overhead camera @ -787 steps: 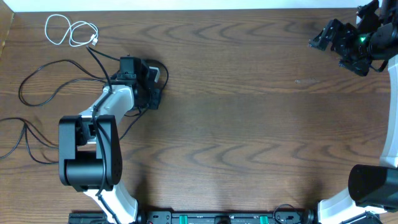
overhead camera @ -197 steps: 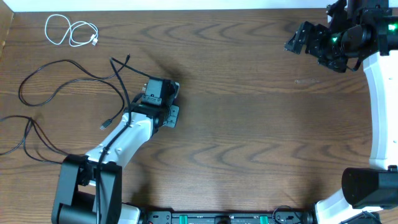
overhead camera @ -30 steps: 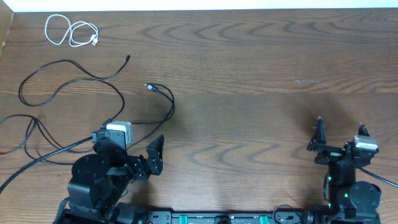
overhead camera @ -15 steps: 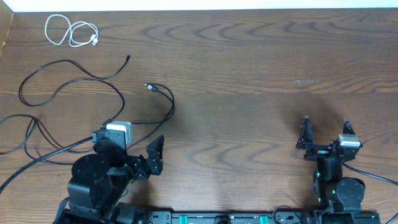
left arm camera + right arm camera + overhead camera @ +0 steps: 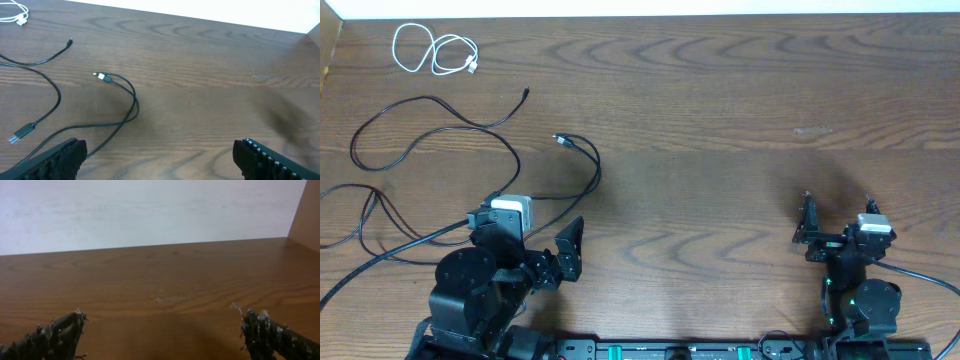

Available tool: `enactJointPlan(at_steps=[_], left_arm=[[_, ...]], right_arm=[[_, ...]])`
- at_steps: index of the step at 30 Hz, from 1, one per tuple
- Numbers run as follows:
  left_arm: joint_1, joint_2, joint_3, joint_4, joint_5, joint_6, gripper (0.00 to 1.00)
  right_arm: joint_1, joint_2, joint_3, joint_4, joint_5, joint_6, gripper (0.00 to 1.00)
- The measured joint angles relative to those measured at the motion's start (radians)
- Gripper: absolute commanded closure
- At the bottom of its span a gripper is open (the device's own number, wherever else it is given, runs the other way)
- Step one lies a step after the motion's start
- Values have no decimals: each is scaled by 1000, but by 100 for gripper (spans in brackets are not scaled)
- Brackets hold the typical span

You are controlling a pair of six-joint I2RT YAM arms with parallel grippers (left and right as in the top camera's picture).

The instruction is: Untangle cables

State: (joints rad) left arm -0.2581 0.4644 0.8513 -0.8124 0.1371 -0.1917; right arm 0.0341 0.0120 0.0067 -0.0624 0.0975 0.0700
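Black cables (image 5: 598,172) lie spread on my left, white cable (image 5: 433,50) coiled apart; left gripper (image 5: 160,150) and right gripper (image 5: 162,322) both gape, empty.

1. Coiled cable (image 5: 435,50): far-left corner of the table (image 5: 720,120), apart from the others.
2. Long cable (image 5: 420,99): in front of the coil, spread across the left side.
3. Second cable (image 5: 597,175): just right of it, plug end pointing left, tail running front-left past the left gripper (image 5: 160,150).
4. More cable strands (image 5: 370,215) cross at the left edge.
5. Right gripper (image 5: 837,225): front right, well apart from every cable.
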Motion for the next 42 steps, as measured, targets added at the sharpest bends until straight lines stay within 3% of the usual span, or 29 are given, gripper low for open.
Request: enactJointPlan(at_steps=[10, 21, 42], left_arm=[[0, 0, 0, 0, 0, 0, 1], [0, 0, 0, 0, 0, 0, 2], [0, 0, 0, 0, 0, 0, 1]], right_arm=[[2, 0, 0, 0, 0, -15, 1], [2, 0, 0, -1, -1, -129, 1], [2, 0, 0, -1, -1, -103, 1]])
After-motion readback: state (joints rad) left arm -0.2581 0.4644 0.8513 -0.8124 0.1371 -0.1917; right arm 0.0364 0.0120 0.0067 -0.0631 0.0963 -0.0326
